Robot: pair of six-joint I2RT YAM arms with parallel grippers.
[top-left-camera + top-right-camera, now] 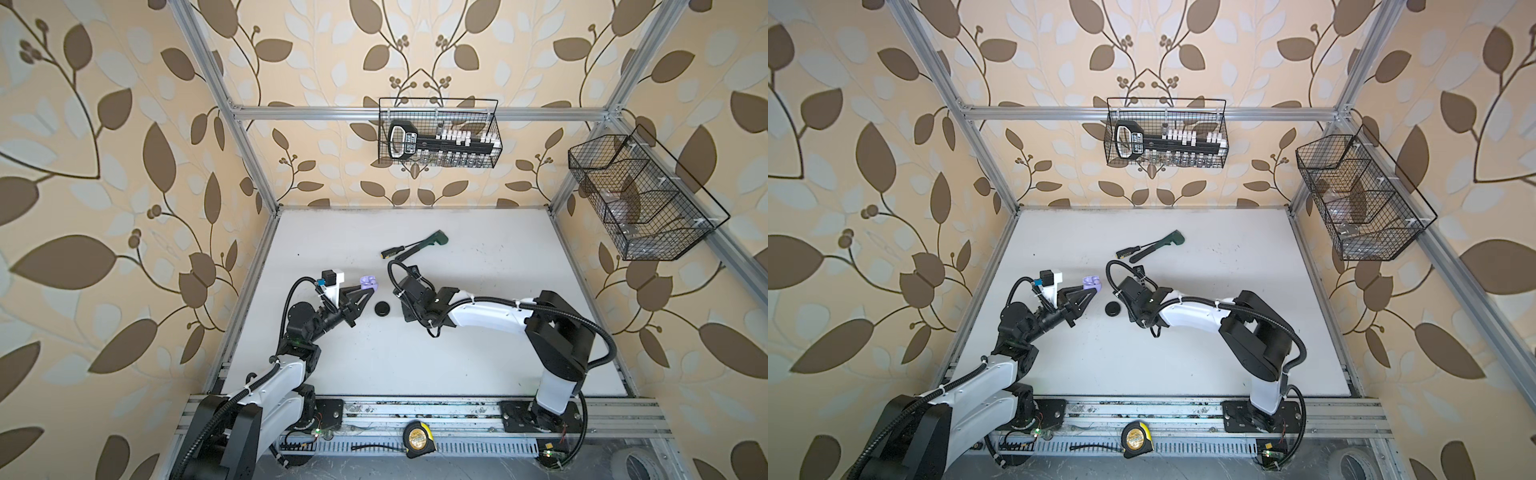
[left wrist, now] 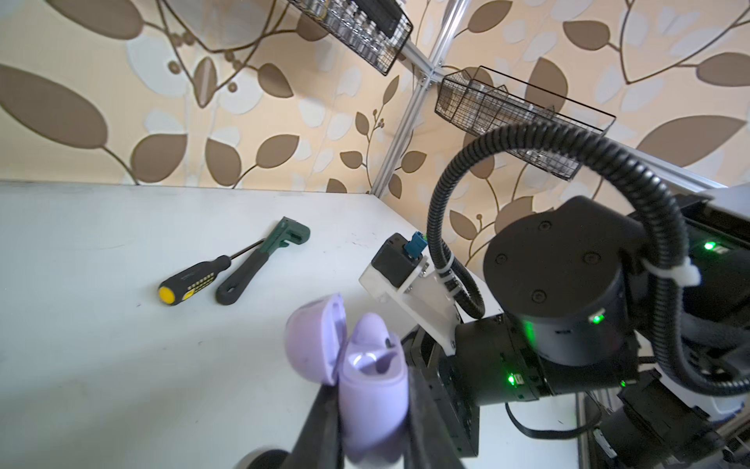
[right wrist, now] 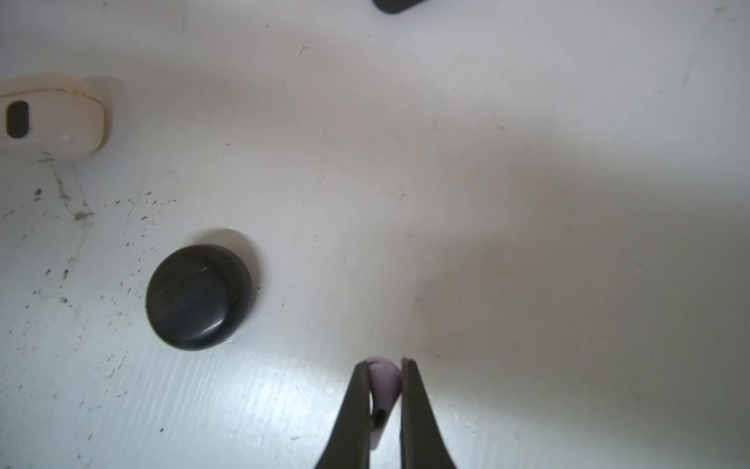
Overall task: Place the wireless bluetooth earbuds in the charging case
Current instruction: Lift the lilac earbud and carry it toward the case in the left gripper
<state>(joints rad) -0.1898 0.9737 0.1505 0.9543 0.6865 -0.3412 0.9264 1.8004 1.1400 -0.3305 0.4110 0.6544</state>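
Near the middle of the table [image 3: 527, 203], the right gripper [image 3: 385, 363] points steeply down, its fingers clamped on a lilac earbud [image 3: 384, 383]. The round head of the bud sits at the fingertips and its stem runs back along the fingers, so its long axis follows the gripper.

The lilac charging case [image 1: 368, 284] lies to the left of this gripper and slightly farther back, held above the table by the left gripper [image 1: 365, 291], whose fingers are pressed on the case body. Its lid [image 2: 314, 337] stands open, and the mouth faces up and back toward the left wrist. One socket seems to be filled, but the left wrist view is blurred there, so I cannot be sure. A closed black case [image 1: 382, 308] rests on the table between the two grippers.

The right arm reaches left from its base with the wrist bent down. The left arm is folded, with its gripper almost level. I judge the bud must rise, travel left and turn stem-first to the mouth.
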